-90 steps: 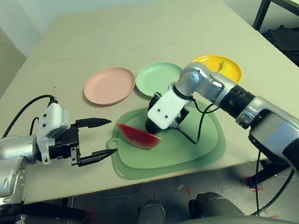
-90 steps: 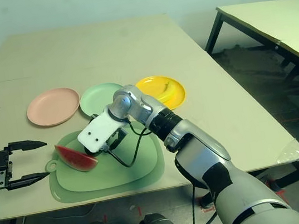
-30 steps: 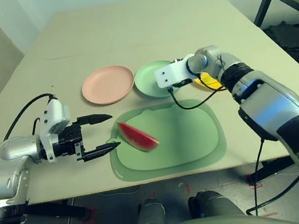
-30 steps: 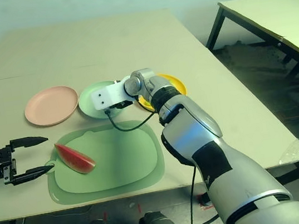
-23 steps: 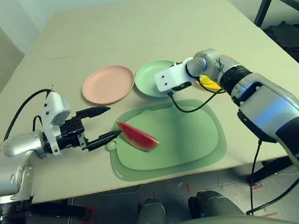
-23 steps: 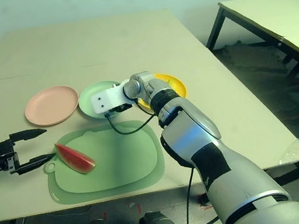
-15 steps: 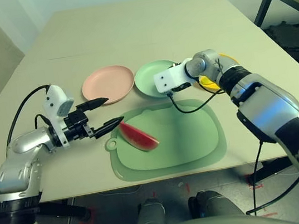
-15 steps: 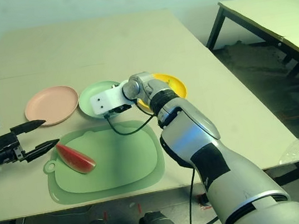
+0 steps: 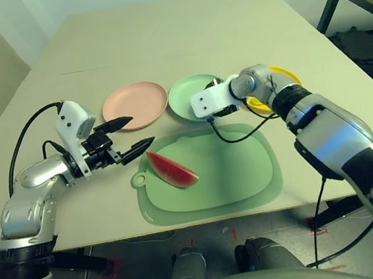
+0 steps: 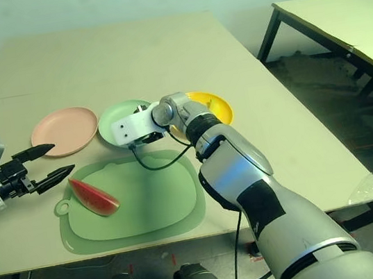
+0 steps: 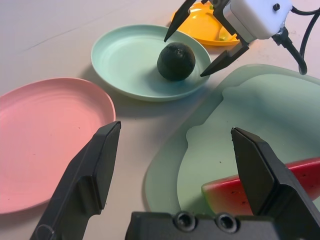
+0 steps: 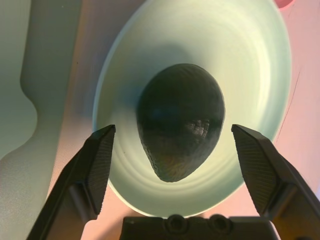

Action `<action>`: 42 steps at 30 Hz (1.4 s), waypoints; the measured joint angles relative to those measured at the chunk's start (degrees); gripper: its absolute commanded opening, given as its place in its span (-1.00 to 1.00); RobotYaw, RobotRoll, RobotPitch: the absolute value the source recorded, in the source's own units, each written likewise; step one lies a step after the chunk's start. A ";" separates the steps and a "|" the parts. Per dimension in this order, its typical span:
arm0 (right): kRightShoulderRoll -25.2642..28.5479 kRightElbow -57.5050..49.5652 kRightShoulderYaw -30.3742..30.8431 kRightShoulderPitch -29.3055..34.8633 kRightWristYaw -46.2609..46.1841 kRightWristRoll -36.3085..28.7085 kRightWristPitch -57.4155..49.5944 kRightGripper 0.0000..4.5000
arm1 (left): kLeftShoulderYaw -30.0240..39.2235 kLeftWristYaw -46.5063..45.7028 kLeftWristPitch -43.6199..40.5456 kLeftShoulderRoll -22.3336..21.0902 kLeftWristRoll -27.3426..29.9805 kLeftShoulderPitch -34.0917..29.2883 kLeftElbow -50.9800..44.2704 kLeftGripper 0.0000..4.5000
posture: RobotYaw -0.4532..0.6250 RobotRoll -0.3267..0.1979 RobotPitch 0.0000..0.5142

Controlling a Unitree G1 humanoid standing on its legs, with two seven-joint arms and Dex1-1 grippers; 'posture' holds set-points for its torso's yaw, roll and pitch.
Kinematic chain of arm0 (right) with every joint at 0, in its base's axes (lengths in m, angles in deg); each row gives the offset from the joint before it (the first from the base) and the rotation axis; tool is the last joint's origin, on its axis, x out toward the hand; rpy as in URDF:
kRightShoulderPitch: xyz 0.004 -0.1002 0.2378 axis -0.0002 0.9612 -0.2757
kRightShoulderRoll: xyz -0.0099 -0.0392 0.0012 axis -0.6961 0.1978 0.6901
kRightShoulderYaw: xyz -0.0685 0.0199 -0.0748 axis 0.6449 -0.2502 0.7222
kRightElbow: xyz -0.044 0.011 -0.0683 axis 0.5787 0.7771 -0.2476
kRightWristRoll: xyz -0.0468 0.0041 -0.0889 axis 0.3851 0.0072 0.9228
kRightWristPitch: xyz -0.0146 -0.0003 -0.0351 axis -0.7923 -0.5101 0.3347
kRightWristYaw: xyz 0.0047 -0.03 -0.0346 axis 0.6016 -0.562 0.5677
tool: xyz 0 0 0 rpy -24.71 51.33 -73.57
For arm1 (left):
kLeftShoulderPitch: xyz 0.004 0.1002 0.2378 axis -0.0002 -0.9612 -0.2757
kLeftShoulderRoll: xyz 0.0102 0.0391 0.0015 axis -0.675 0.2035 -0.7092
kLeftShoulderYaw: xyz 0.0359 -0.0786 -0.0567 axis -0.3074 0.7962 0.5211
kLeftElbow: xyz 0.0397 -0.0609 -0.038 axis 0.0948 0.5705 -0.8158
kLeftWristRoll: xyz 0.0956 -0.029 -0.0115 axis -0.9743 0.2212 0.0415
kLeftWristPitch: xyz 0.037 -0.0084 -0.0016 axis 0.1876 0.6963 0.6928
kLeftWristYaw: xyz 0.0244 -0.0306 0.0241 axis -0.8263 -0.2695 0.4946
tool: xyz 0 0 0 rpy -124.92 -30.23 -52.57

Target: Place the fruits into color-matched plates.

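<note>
While your right pincer hangs over the mint green plate, you can see its two black fingers spread wide with nothing between them, and the dark avocado lies in that plate just beyond the fingertips. Your left pincer hovers low over the desk toward its left edge, also wide open and holding nothing, its tips aimed past the watermelon wedge and stopping just beside it. That wedge lies on the left part of the large green mat, which sits at the near edge of the desk, rind side toward the near edge. Behind the mat the three plates stand in a row across the middle of the desk: the pale pink plate nearest the left edge and bare, the mint green one in the middle, and the yellow plate toward the right edge, partly hidden by your right arm. From the left wrist view you can make out the banana resting in that yellow plate
</note>
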 measured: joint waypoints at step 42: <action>13.59 -94.38 -34.57 64.47 21.73 -59.28 -51.68 0.98 | -22.89 35.54 33.04 -4.86 -16.36 26.35 14.99 1.00 | -0.05 0.25 -0.88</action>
